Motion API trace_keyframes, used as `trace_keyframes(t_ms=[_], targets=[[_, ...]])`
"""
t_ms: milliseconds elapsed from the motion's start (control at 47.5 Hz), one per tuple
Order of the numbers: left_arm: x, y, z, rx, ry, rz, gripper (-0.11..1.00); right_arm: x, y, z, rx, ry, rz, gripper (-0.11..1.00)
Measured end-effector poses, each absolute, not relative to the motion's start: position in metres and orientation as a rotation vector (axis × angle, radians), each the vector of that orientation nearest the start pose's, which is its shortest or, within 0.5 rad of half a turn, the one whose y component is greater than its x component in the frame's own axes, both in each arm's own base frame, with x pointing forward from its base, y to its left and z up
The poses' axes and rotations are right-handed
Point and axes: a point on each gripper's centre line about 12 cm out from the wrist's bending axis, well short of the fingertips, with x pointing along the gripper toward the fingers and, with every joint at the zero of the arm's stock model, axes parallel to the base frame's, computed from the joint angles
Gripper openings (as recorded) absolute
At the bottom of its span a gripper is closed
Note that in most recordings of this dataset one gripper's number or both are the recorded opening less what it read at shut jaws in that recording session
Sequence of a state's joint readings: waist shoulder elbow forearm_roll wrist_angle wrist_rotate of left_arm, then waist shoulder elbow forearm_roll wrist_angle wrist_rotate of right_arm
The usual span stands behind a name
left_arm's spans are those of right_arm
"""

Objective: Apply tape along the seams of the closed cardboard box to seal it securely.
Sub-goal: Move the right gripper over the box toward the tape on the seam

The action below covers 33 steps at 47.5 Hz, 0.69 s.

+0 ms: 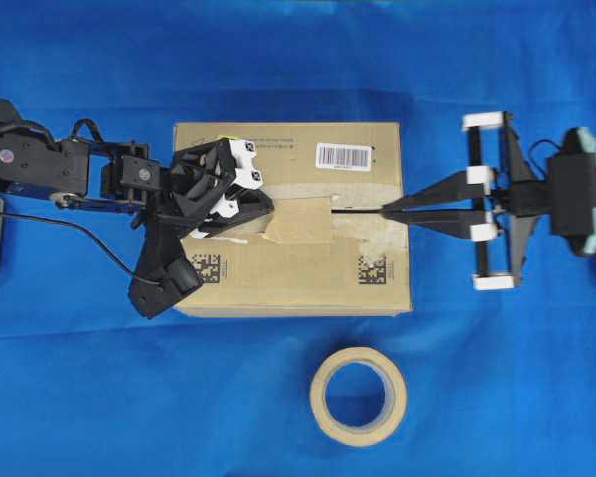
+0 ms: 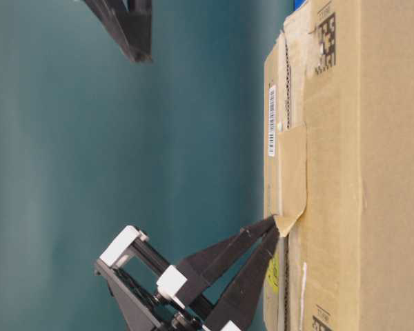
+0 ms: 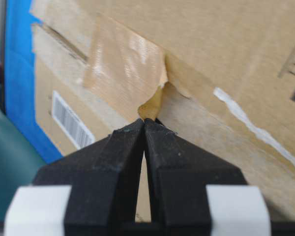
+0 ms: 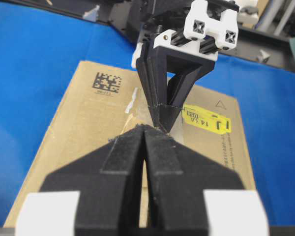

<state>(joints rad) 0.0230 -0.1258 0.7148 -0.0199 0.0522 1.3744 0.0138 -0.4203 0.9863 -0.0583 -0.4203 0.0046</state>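
The tape (image 1: 300, 221) lies over the seams (image 1: 358, 211) on the cardboard box (image 1: 288, 288). Thin, limp and sticky; grip edges only. Left claw (image 3: 146, 122) pinches its lifted corner; right claw (image 1: 389, 212) closed, empty.

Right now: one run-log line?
left gripper: shut on tape corner | right gripper: shut, empty, over seam | cardboard box: closed

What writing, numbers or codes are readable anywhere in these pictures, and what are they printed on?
"14" in black, followed by blurred characters: on the yellow sticker on the brown cardboard box.
White barcode label on the box top: bars show, digits too small to read.
Two black square codes on the box top: patterns only; the small print beneath is illegible.
Round beige tape roll: no text.
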Motion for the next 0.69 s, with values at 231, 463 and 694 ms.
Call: trace_keyframes(t_ms=[231, 463, 694], targets=[[0.364, 0.008, 0.195, 1.295, 0.561, -0.423, 0.01, 0.335, 0.005, 0.239, -0.001, 0.183, 0.017, 0.00], [0.362, 0.008, 0.193, 1.296, 0.565, -0.428, 0.01, 0.357, 0.005, 0.238, 0.012, 0.193, 0.012, 0.04], [0.360, 0.007, 0.193, 1.296, 0.566, -0.431, 0.01, 0.367, 0.005, 0.230, 0.036, 0.221, 0.004, 0.57]])
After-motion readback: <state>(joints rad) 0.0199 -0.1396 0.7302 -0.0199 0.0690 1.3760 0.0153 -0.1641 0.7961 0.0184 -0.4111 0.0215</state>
